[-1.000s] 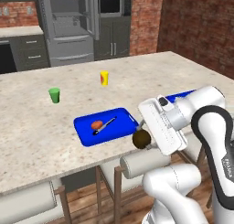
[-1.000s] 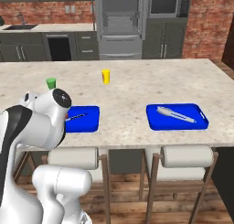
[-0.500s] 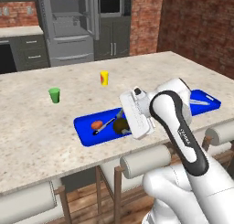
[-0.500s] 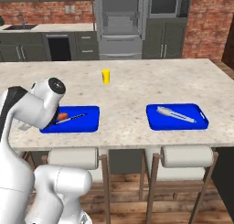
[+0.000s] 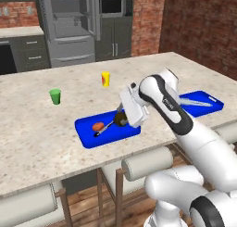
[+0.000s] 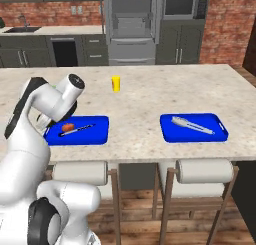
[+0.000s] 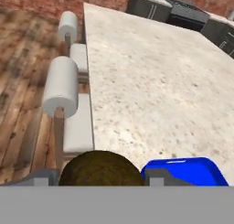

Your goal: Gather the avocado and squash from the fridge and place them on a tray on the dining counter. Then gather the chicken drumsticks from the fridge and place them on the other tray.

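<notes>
My gripper is shut on the avocado, a dark olive-brown ball held just above the right part of the near blue tray. In the hand view the avocado sits between the fingertips, with a corner of the tray beside it. The orange-red squash lies in this tray next to a dark utensil, and the squash shows in the right base view too. The other tray lies further right on the dining counter. The chicken drumsticks are in the fridge.
A green cup and a yellow cup stand on the counter behind the trays. A silver utensil lies in the other tray. Padded stools line the counter's near edge. The fridge stands open at the back.
The arm has swung from the counter's near edge out over the near tray, carrying the avocado with it. The grip is unchanged.
</notes>
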### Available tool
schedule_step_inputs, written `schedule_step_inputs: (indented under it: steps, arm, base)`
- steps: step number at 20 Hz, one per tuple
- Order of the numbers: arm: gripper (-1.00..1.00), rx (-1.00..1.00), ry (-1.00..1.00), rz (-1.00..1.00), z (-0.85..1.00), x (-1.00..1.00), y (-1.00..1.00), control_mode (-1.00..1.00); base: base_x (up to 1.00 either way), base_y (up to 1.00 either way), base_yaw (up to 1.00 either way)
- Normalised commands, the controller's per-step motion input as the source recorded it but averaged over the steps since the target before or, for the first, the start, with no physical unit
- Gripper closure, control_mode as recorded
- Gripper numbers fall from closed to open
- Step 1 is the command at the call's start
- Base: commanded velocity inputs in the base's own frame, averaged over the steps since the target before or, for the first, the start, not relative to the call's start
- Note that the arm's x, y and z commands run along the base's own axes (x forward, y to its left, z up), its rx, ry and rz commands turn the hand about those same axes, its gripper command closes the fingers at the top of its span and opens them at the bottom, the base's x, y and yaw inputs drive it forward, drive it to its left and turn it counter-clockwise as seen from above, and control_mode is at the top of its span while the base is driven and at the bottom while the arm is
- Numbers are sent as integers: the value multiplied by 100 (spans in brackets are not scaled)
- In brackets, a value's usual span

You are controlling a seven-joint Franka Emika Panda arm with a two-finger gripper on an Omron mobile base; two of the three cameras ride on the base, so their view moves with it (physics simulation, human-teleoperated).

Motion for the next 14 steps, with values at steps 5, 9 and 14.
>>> schedule_step_inputs:
  steps: [5,9,14]
  arm:
    - [100,-14,5,-2,-23,61,-31,-100]
    - [100,-11,0,0,-25,50,-31,-100]
    - [100,-12,0,1,-33,30,-23,-100]
  base:
    - [0,0,0]
    - [0,0,0]
    - [0,0,0]
